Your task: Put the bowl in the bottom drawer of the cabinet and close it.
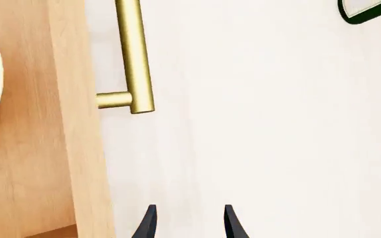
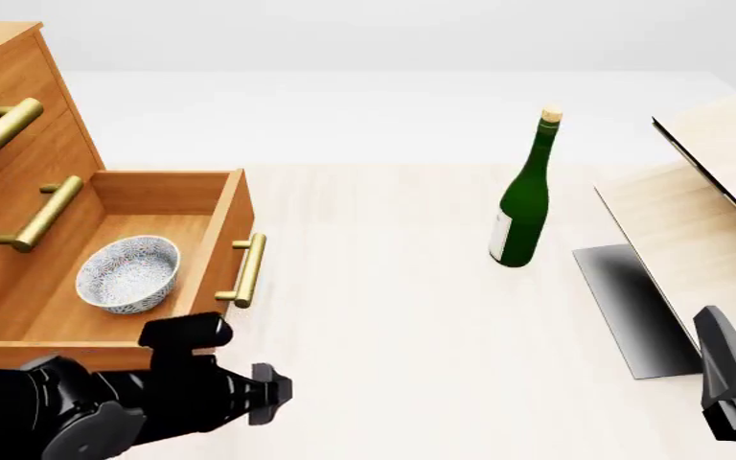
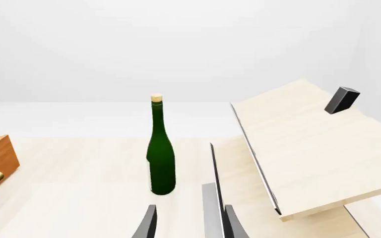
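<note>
Two arms sit low at the near table edge: left gripper (image 1: 188,223) by the open drawer's front corner, fingers parted narrowly, nothing between them; right gripper (image 3: 189,223) at the near right, fingers likewise a narrow gap apart and empty. Bottom drawer (image 2: 221,240) is pulled out from the cabinet (image 2: 11,105) at left, brass handle (image 2: 250,270) facing the table. Bowl (image 2: 127,273) rests upright inside the drawer, near its middle. Green wine bottle (image 2: 523,201) stands upright mid-table, well apart. Pale slanted boards (image 2: 713,201) lie at right.
</note>
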